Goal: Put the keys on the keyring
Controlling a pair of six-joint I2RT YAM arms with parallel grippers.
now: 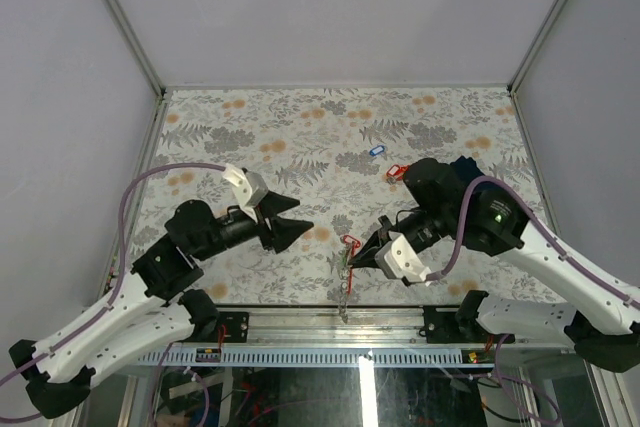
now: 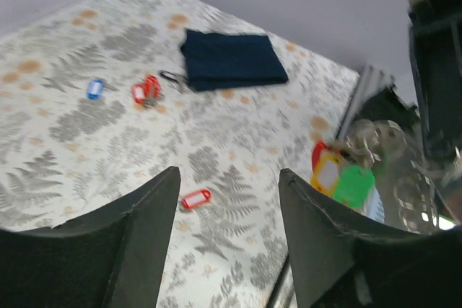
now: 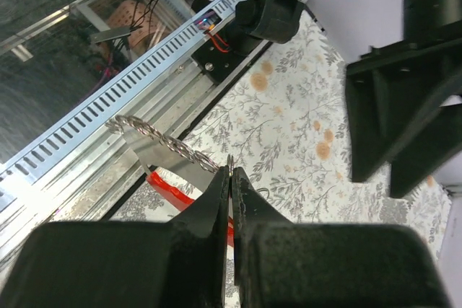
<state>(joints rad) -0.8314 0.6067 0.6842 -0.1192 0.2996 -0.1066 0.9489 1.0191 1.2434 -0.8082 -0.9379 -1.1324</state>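
My right gripper [image 1: 366, 256] [image 3: 230, 175] is shut on the thin metal keyring [image 3: 230, 159], held above the table's near edge. A twisted chain [image 3: 164, 142] and a red tag [image 3: 170, 190] hang from the keyring. The same bunch [image 1: 345, 273] shows in the left wrist view with a yellow-and-red tag and a green tag [image 2: 353, 185]. My left gripper [image 1: 296, 230] [image 2: 229, 174] is open and empty. It hovers to the left of a loose red-tagged key [image 2: 196, 198] [image 1: 350, 241]. A blue-tagged key [image 1: 376, 150] [image 2: 94, 89] and another red-tagged key [image 1: 397, 171] [image 2: 146, 89] lie farther back.
A dark navy folded cloth [image 2: 232, 58] lies at the back right, mostly hidden by the right arm in the top view [image 1: 466, 164]. The metal frame rail [image 1: 330, 319] runs along the near table edge under the bunch. Grey walls close in the table.
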